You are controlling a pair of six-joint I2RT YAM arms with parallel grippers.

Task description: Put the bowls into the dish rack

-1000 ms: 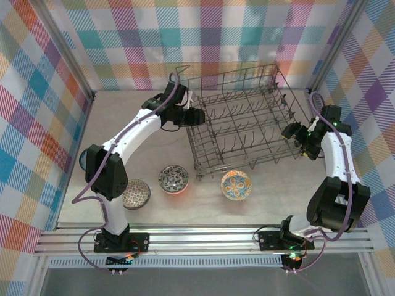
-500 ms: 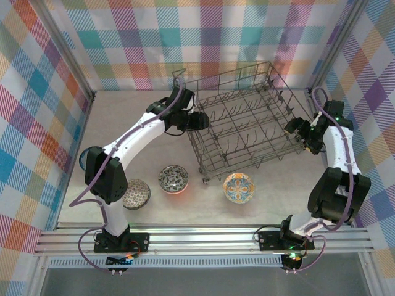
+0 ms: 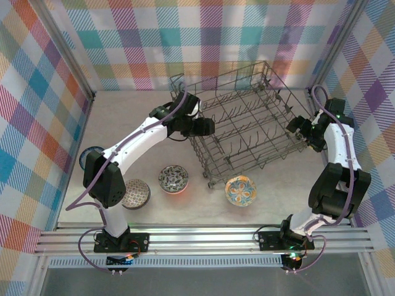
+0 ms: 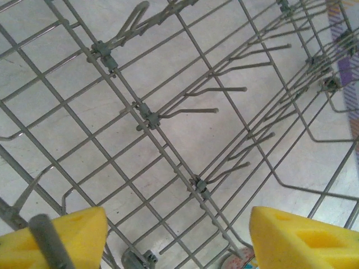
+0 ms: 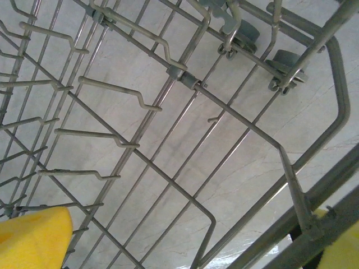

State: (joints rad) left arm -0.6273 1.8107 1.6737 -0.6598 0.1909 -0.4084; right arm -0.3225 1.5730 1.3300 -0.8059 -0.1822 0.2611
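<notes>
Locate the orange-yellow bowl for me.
Top view: the orange-yellow bowl sits just in front of the dish rack's near edge, right of the grey mosaic bowl.

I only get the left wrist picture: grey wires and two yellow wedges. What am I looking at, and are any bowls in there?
Observer: From above, it's an empty wire dish rack.
Operator: So where are they?
Observer: On the table, in front of the rack: an orange bowl, a dark bowl, a grey bowl.
Operator: Just three?
Observer: A blue bowl peeks out by the left arm.
</notes>
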